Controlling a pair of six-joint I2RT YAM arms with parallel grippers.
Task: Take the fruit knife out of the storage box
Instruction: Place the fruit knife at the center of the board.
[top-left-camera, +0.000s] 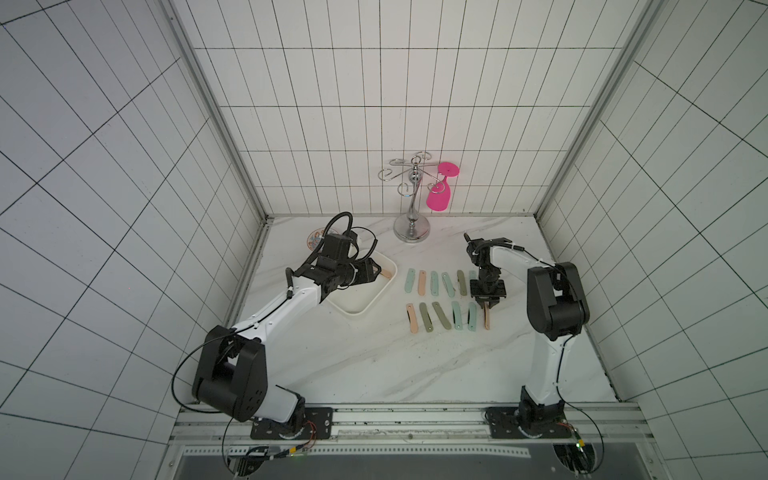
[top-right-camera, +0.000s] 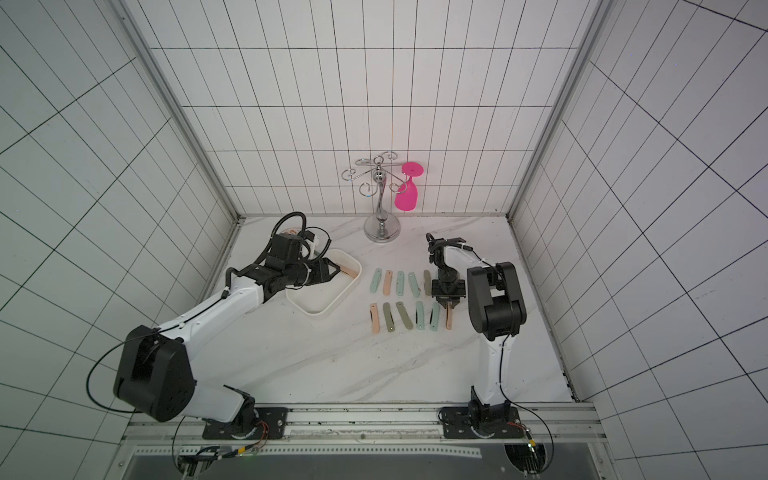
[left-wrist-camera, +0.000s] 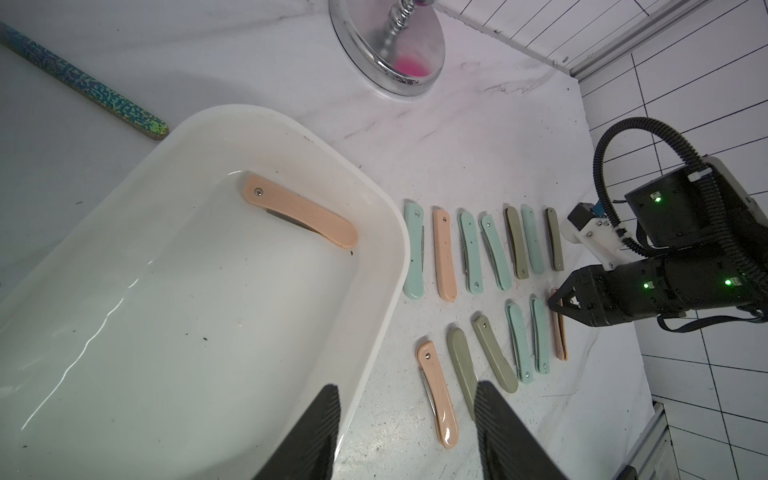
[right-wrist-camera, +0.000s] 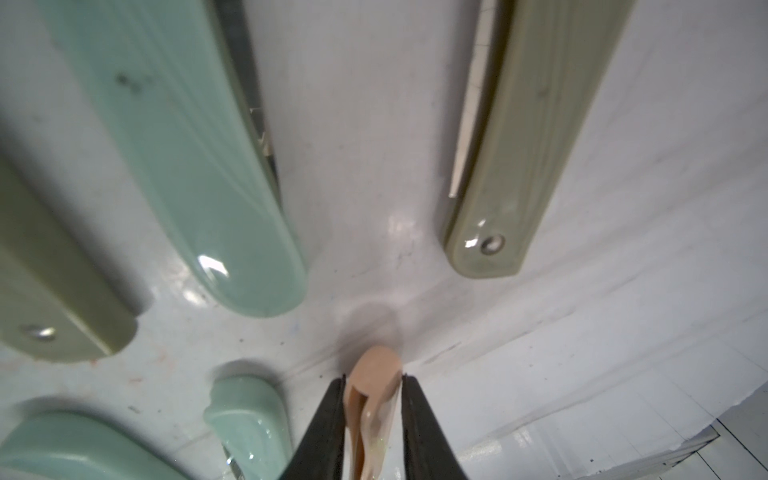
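One fruit knife lies flat in the storage box, by its far wall. The left end effector, half open and empty, hangs nearest. The knife lies sideways ahead of it. The right end effector is narrow around a second knife on the counter; its grip is unclear.

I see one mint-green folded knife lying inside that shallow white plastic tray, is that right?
Not mint-green. The one folded knife lying inside the shallow white plastic tray is peach-coloured, as the left wrist view shows.
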